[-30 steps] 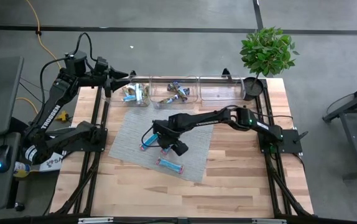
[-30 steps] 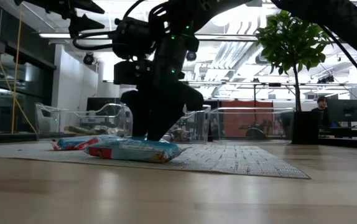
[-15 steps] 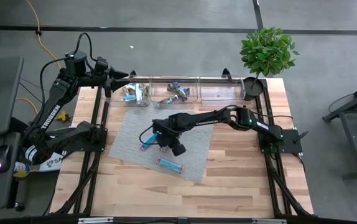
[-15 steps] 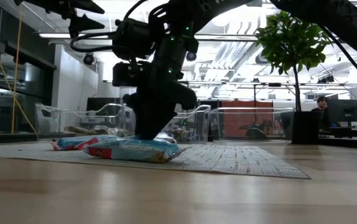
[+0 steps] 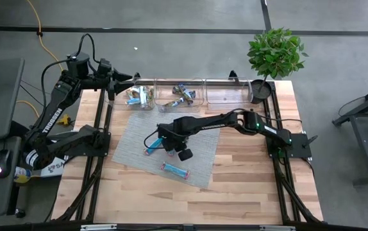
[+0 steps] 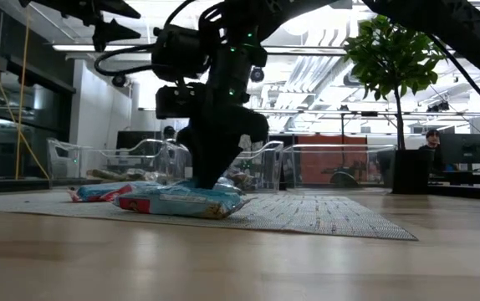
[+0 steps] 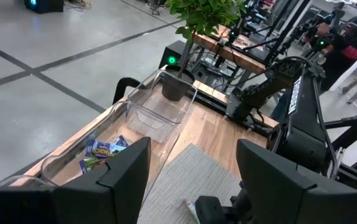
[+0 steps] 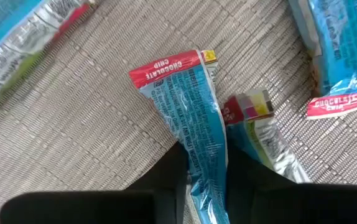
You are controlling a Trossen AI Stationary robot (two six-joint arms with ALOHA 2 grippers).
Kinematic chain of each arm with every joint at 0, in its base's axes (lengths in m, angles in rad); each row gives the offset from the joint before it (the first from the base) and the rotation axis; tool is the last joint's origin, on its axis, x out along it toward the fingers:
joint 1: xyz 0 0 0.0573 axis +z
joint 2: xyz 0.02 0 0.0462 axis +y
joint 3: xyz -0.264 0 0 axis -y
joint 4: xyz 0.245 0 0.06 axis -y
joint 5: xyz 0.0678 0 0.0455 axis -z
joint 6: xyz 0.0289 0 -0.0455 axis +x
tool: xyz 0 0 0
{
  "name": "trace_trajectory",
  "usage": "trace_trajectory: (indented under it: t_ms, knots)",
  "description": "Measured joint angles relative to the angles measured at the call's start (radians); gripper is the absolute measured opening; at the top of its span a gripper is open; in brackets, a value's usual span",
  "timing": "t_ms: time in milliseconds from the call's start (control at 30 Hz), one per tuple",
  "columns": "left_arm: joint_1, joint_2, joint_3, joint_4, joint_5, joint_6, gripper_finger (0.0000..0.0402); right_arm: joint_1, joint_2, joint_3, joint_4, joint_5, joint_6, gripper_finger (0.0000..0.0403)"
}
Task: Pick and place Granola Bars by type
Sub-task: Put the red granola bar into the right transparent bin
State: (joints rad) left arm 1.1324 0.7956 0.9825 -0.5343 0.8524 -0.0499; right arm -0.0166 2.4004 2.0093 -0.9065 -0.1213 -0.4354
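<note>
Several blue granola bars with red-pink ends lie on a grey woven mat (image 5: 165, 154). My right gripper (image 8: 204, 163) stands over the mat's middle (image 5: 170, 146), shut on one blue bar (image 8: 188, 106). A silvery bar with a yellow-pink end (image 8: 256, 118) lies right beside it. Other bars lie nearby (image 8: 340, 43), (image 8: 17, 37), and one sits toward the mat's near edge (image 5: 175, 169). My left gripper (image 7: 194, 168) hangs open above the back-left bin (image 5: 139, 96), touching nothing. My right gripper pinches the blue bar by its two long edges (image 8: 203, 149) between its two fingers, well back from the red end (image 8: 166, 68). The fingers point down from above and lie across the bar. The bar lies flat on the mat.
Three clear bins stand in a row along the far edge; the left (image 5: 139, 96) and middle (image 5: 183, 95) hold bars, the right one (image 5: 225, 93) shows none. A potted plant (image 5: 275, 54) stands at the back right corner. Bare wood lies right of the mat.
My right gripper has closed its fingers onto the blue bar while staying low over the mat's middle. The bar has stayed on the mat.
</note>
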Motion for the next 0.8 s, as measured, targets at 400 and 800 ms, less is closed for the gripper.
trace_trajectory:
  t_ms: [400, 800]
  knots:
    - [0.0, 0.0, 0.0, 0.0, 0.0, 0.001, 0.0233, -0.002, 0.001, 0.164, -0.054, 0.002, 0.039, 0.0034]
    - [0.0, 0.0, 0.0, 0.0, 0.0, 0.001, 0.0234, -0.044, -0.025, 0.335, -0.155, 0.261, 0.313, 0.0032]
